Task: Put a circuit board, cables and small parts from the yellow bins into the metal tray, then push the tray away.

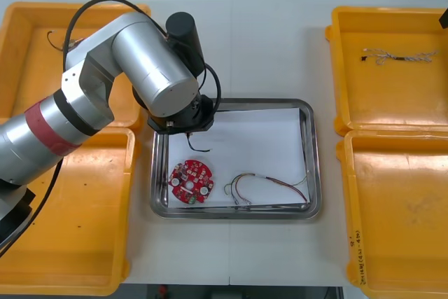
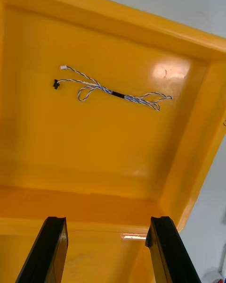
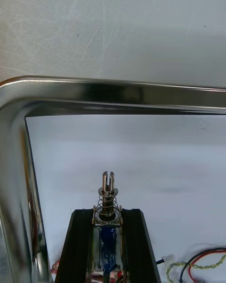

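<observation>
My left fingers (image 3: 134, 236) pinch a small metal part (image 3: 108, 191) above the metal tray's (image 3: 117, 92) ten o'clock corner. I'd lower it close to the white floor, then let go gently. My right fingers (image 2: 47, 250), spread wide, hover over a yellow bin (image 2: 117, 160).

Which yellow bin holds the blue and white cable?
The far bin on the robot's right: the twisted cable lies on its floor, unlike the others.
</observation>
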Controlling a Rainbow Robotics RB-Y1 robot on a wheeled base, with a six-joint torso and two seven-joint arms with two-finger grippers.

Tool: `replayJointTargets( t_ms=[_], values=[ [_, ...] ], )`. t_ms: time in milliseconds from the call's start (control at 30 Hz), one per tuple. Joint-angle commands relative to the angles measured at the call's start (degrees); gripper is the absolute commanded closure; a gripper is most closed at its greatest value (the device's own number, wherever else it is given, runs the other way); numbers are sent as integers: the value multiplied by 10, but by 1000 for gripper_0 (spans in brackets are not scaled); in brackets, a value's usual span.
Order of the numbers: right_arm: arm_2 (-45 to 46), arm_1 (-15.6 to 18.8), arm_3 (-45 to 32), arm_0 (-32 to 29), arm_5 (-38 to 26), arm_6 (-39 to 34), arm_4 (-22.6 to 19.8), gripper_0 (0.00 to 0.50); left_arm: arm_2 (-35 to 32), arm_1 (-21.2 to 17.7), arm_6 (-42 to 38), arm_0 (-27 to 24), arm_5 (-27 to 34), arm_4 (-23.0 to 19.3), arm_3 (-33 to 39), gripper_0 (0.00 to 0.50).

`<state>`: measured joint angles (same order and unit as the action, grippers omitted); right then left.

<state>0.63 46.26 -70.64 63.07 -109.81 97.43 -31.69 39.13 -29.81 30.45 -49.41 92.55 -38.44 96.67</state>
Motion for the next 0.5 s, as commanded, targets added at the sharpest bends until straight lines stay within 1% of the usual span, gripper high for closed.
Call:
replayJointTargets(
  t_ms=[33, 167, 233, 300, 333, 367, 400, 433, 500],
  values=[
    [39, -9, 67, 72, 18, -15, 29, 0, 25, 12, -29, -9, -23, 14, -10, 448],
    [47, -26, 115, 91, 61, -19, 54, 0, 33, 12, -36, -9, -23, 15, -10, 398],
    [47, -31, 128, 94, 80, -18, 63, 0, 33, 12, -37, -8, -23, 15, -10, 384],
    [47, -36, 140, 95, 97, -19, 68, 0, 34, 12, -38, -8, -22, 14, -10, 357],
    [49, -41, 145, 96, 108, -21, 72, 0, 34, 12, -38, -8, -23, 15, -10, 287],
    [49, -43, 147, 96, 116, -22, 75, 0, 33, 12, -37, -8, -22, 15, -10, 176],
    [49, -46, 148, 96, 121, -23, 77, 0, 34, 12, -38, -9, -22, 15, -10, 114],
    [49, -49, 148, 96, 127, -25, 80, 0, 33, 12, -38, -8, -22, 15, -10, 0],
    [49, -57, 148, 96, 134, -30, 87, 0, 33, 12, -38, -9, -23, 15, -10, 0]
  ],
)
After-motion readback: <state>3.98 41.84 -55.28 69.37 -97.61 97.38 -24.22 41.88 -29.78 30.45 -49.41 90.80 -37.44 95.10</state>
